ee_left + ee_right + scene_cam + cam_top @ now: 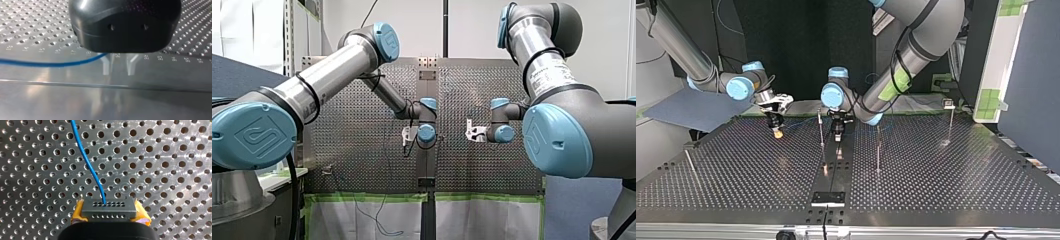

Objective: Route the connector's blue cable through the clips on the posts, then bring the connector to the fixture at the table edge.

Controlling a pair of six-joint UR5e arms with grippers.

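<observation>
Pinching connector (108, 207) in right gripper (109, 216), yellow pads (78, 213) tight on both ends. Holding it above table (162, 170), left of centre in top view. Trailing blue cable (87, 162) off its holed face, away over the holes. Holding left gripper (117, 71) w/ metal fingers (106, 67) spread, clamping nothing. Can't tell if cable inside the gap or just behind. Hovering close to a thin post (62, 84).

Could snag slack cable on a post, or miss a clip, if moved w/o tension from left. Could twist connector in pads or strain wire root if pulled hard. Could bump arms, working v. close near centre.

No containers. Fixture (828, 198) at table edge: nothing seated. Can't tell re clips, too small.
</observation>
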